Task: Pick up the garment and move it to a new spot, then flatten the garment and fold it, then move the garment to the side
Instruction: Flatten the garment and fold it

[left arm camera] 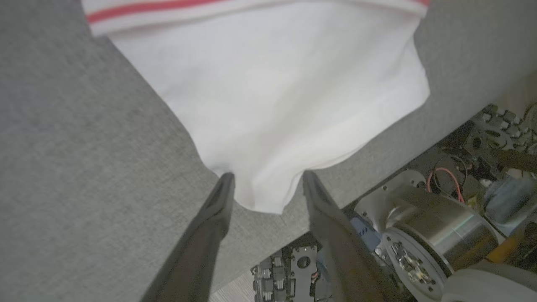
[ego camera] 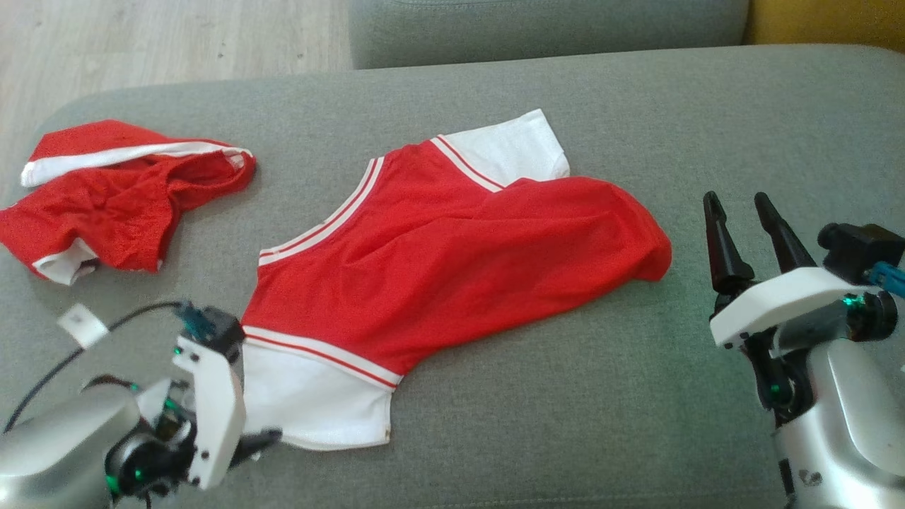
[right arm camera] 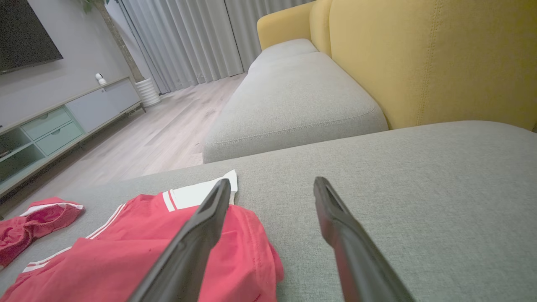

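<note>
The garment (ego camera: 452, 254) is a red shirt with white sleeves, spread loosely across the grey sofa cushion (ego camera: 565, 424), its right side bunched. My left gripper (ego camera: 265, 438) sits at the near white sleeve (left arm camera: 272, 96). Its fingers (left arm camera: 209, 226) stand apart, and the sleeve's corner lies loose between the tips, so this gripper (left arm camera: 266, 176) is open. My right gripper (ego camera: 737, 201) hovers open to the right of the garment's bunched red edge (right arm camera: 126, 260), nothing between the fingers (right arm camera: 335, 226) of this gripper (right arm camera: 272, 181).
A second crumpled red and white garment (ego camera: 113, 205) lies at the cushion's far left. The cushion's front edge (left arm camera: 335, 176) runs just below the left fingertips, with my base beneath it. Another grey seat (right arm camera: 293, 96) and a yellow backrest (right arm camera: 419, 54) lie beyond.
</note>
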{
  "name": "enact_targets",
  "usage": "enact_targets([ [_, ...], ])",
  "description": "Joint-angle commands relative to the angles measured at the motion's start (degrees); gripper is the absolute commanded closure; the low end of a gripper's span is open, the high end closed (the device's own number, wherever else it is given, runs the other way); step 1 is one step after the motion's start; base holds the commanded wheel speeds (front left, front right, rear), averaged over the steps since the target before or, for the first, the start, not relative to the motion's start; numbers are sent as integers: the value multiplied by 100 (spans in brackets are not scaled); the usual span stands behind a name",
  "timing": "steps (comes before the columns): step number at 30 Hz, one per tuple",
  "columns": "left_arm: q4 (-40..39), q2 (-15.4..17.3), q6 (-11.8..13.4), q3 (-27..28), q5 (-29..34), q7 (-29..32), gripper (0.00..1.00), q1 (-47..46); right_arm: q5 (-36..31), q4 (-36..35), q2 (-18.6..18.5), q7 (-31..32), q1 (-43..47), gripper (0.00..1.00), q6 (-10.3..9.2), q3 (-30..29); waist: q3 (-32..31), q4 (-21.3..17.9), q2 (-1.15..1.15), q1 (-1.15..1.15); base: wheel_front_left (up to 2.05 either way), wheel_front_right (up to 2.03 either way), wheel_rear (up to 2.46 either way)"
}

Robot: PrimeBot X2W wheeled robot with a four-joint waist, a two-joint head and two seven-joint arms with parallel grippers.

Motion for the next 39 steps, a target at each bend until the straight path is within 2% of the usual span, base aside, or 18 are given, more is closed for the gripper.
enact_targets([
  [1, -86, 198, 56, 427, 67, -275, 0, -228, 28, -243, -40, 4, -87, 0, -4, 110, -40, 22, 0, 0, 0, 0, 0],
  [3, -209, 232, 197, 630, 160, -740, 0, -260, 28, -257, -40, 3, -44, 0, -4, 101, -93, 39, 0, 0, 0, 0, 0],
  [4, -209, 232, 197, 630, 160, -740, 0, -260, 28, -257, -40, 3, -44, 0, -4, 101, -93, 39, 0, 0, 0, 0, 0],
  [6, -418, 286, 410, 877, 223, -1305, 0, -217, 32, -272, -32, -6, 15, 0, -4, 81, -128, 49, 0, 0, 0, 0, 0],
  [8, -668, 313, 731, 1155, 267, -1963, 0, -82, 36, -277, -14, -21, 94, 0, -4, 48, -143, 63, 0, 0, 0, 0, 0],
  [11, -926, 265, 1402, 1586, 429, -3159, 0, 250, 48, -276, 9, -26, 206, 0, -4, 27, -159, 81, 0, 0, 0, 0, 0],
  [14, -1135, -12, 2008, 2113, 481, -4456, 0, 749, 50, -263, 17, -17, 312, 0, -4, -5, -154, 120, 0, 0, 0, 0, 0],
  [16, -1232, -251, 2251, 2486, 610, -4651, 0, 1132, 50, -245, 21, 15, 371, 0, -4, -24, -145, 145, 0, 0, 0, 0, 0],
  [19, -1545, -786, 2516, 3473, 1352, -4670, 0, 1722, 38, -238, 17, 44, 438, 0, -4, -41, -133, 194, 0, 0, 0, 0, 0],
  [21, -1770, -1199, 2504, 4113, 1882, -4671, 0, 2175, 40, -214, 7, 93, 473, 0, -4, -47, -125, 236, 0, 0, 0, 0, 0],
  [25, -1975, -1876, 2221, 4879, 2758, -4673, 0, 2821, 41, -122, -27, 214, 479, 0, -4, -38, -121, 319, 0, 0, 0, 0, 0],
  [33, -1765, -2711, 1541, 5575, 3539, -4674, 0, 3259, -82, 312, -136, 726, 352, 0, -4, -113, -151, 494, 0, 0, 0, 0, 0],
  [39, -1544, -3103, 1104, 5820, 3839, -4674, 0, 3329, -144, 737, -241, 963, 24, 0, -4, -35, -102, 614, 0, 0, 0, 0, 0],
])
